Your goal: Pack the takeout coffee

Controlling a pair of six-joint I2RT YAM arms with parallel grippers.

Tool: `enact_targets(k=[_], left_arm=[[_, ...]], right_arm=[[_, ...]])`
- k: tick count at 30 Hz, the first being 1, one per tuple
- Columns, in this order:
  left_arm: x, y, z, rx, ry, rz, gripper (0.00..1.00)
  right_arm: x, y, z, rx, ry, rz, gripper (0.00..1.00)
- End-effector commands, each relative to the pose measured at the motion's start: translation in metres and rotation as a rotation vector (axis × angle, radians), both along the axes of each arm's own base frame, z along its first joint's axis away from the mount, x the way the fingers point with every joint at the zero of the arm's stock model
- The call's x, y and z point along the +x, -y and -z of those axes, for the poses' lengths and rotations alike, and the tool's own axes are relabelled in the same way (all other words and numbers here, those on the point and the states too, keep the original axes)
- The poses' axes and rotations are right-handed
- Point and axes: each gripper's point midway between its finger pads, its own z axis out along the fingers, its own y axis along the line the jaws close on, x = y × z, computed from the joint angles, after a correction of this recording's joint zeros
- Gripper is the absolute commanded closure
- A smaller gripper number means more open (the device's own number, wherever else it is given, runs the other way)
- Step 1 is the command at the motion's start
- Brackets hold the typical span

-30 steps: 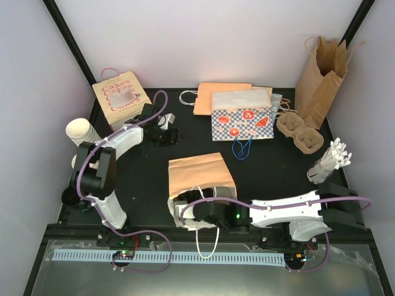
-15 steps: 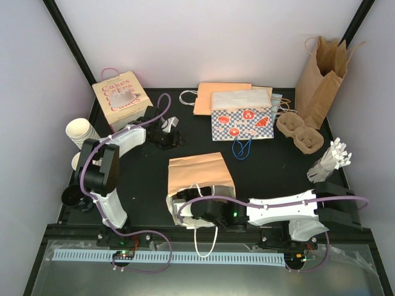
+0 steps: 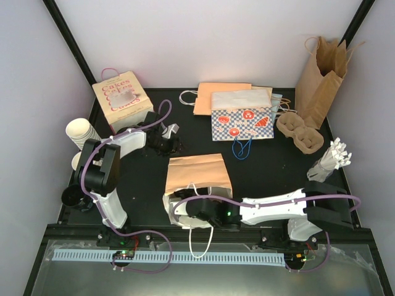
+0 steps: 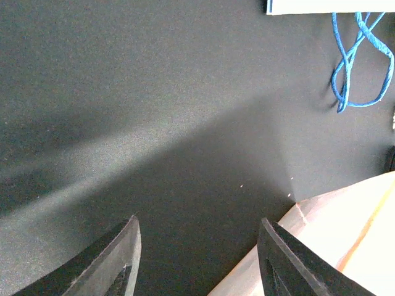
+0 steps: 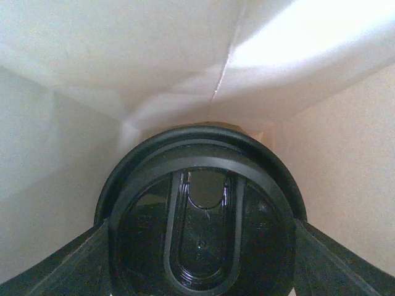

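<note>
The takeout coffee shows only in the right wrist view, as its round black lid [image 5: 200,216] seen head-on. My right gripper [image 5: 200,246] is shut on it, one finger at each side of the lid. Cup and gripper are inside the white-lined mouth of a tan paper bag [image 3: 197,176] lying on its side. From above, the right gripper [image 3: 185,213] sits in the bag's near opening and the cup is hidden. My left gripper [image 3: 170,143] is open and empty, just behind the bag; in the left wrist view [image 4: 197,228] the bag's edge [image 4: 345,234] lies under its right finger.
A "Cakes" bag [image 3: 121,95] stands back left and a checkered bag [image 3: 242,120] with a blue cord [image 4: 355,58] at back centre. A tall brown bag [image 3: 321,71] and a cup tray [image 3: 299,132] are back right. Stacked lidless cups [image 3: 83,131] are at the left edge.
My right gripper has pushed a little further left into the bag's mouth, and the bag has shifted slightly left. My left gripper has shifted slightly toward the bag, still open.
</note>
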Motion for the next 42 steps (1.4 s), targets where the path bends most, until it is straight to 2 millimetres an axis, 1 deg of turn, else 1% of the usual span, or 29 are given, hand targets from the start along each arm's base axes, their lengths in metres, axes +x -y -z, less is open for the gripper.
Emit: enact_targets(k=[1,11,18,26,33,42], left_arm=[[-0.002,0.005,-0.01,-0.03,0.032,0.027,0.46],[-0.012,0.006,-0.008,-0.042,0.006,0.016,0.51],[-0.019,0.01,-0.004,-0.062,-0.032,0.008,0.59],[-0.034,0.012,-0.005,-0.104,-0.083,-0.017,0.64],[-0.042,0.012,-0.003,-0.107,-0.102,-0.013,0.64],[-0.046,0.014,-0.002,-0.109,-0.109,-0.009,0.64]], right_arm=[[0.005,-0.003,0.0,-0.001,-0.001,0.012,0.41],[0.015,0.004,0.011,-0.072,0.021,0.056,0.41],[0.021,0.007,0.016,-0.113,0.036,0.078,0.41],[0.027,0.01,0.023,-0.154,0.04,0.093,0.41],[0.03,0.011,0.033,-0.18,0.031,0.094,0.4],[0.04,0.02,0.05,-0.234,0.0,0.12,0.4]])
